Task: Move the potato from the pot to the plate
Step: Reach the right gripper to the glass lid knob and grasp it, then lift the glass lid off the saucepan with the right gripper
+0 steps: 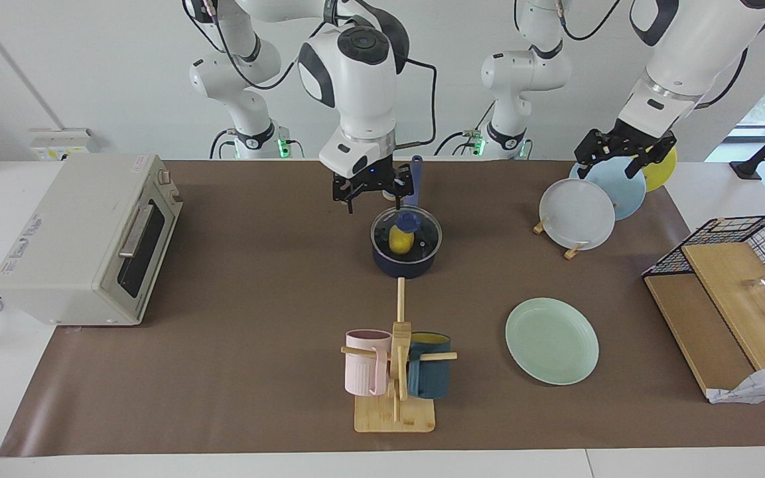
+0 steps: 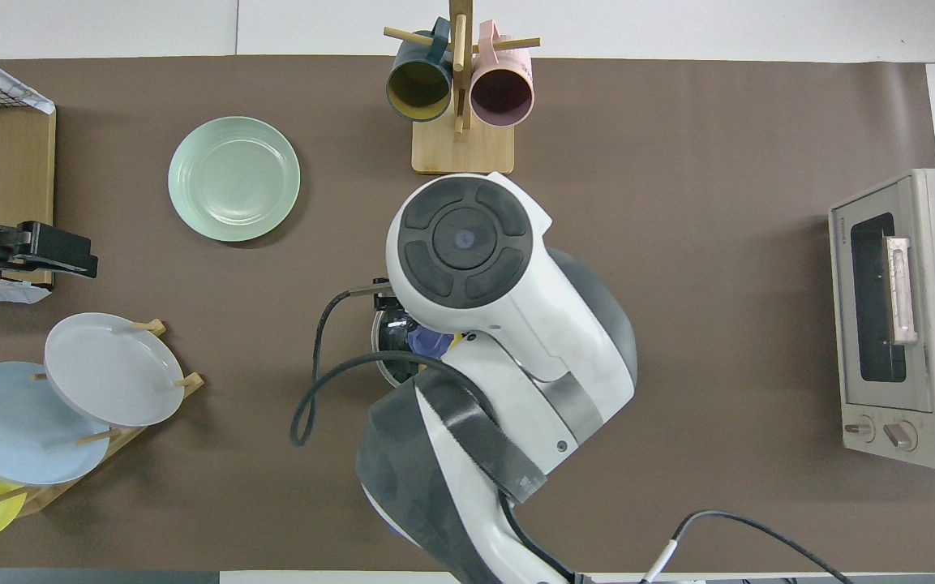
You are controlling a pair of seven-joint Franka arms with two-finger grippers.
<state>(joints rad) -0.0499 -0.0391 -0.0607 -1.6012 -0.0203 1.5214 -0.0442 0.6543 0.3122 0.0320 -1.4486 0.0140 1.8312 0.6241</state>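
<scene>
Brown paper covers the table, and on it, from largest to smallest, are seen a toaster oven at the right arm's end, a wire rack with wooden boards at the left arm's end, a stand of upright plates, and a mug tree farther from the robots than the pot.

Mid-table stands the pot, dark blue, with its long handle laid toward the robots. A glass lid with a blue knob is seated on it, and through the glass the potato is seen resting inside — yellow, standing rather on end, so far as can be judged. The plate, pale green and bare, lies farther from the robots than the pot and toward the left arm's end, well apart from it.

The right gripper is held in the air with its fingers spread wide and nothing between them, over the pot's rim farthest from the robots; the knob lies just past it, toward the robots and lower. In the overhead view the pot is almost wholly hidden by this arm. The left gripper, likewise wide and empty, waits near the plate stand.

It is judged that the lid must be taken off before the potato can be reached — the right arm being much the nearer. Bare paper lies on either side of the pot for setting the lid down; the mug tree's tall post and the small blue bell-like object beside the handle are the things to be avoided.
</scene>
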